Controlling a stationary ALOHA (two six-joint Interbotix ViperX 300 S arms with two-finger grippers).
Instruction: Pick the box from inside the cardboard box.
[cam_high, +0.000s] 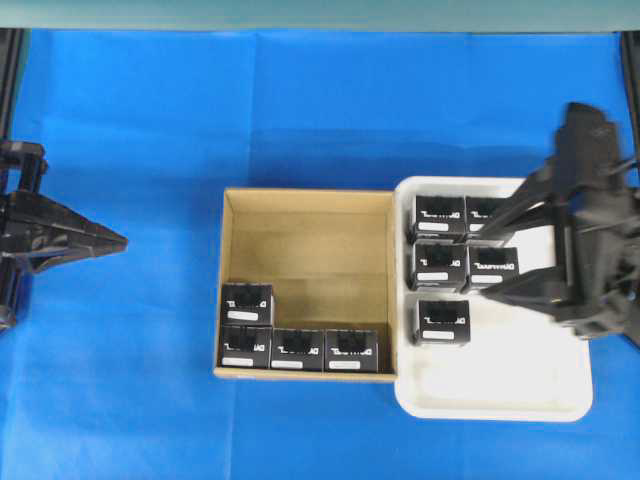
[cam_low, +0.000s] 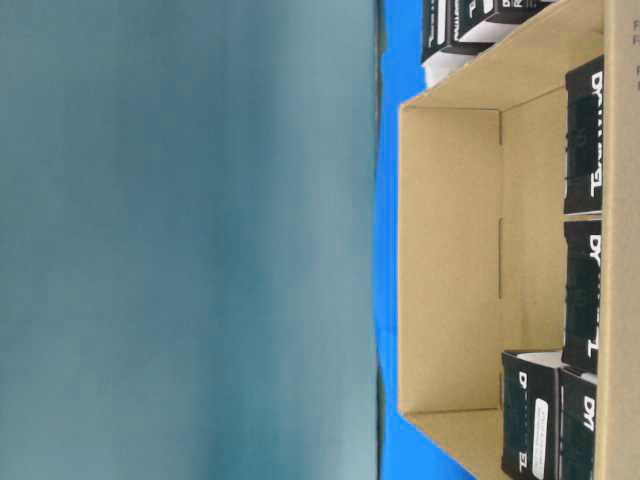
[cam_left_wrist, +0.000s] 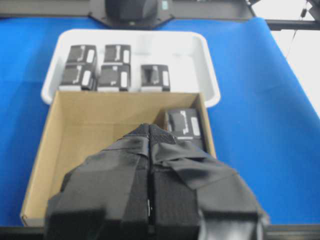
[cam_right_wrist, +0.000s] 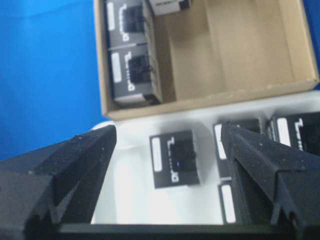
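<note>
Overhead: I use the cardboard box (cam_high: 308, 298) as landmark. Four black boxes sit inside it in an L: three along its near wall, and one box (cam_high: 247, 301) stacked behind the left-hand one. Touching its right wall is a white tray (cam_high: 500, 395) holding five more black boxes. My right gripper (cam_high: 503, 257) hangs over the tray, fingers spread wide, holding nothing. My left gripper (cam_high: 110, 241) sits well left of the carton, tips together.

Table-level: only the carton's inner walls and box edges show; no gripper visible.

Left wrist: confirms the left fingers (cam_left_wrist: 125, 200) pressed shut, carton in front of them, tray beyond.

Right wrist: right fingers (cam_right_wrist: 75, 165) apart over the tray; one tray box lies between them, untouched, carton beyond.
</note>
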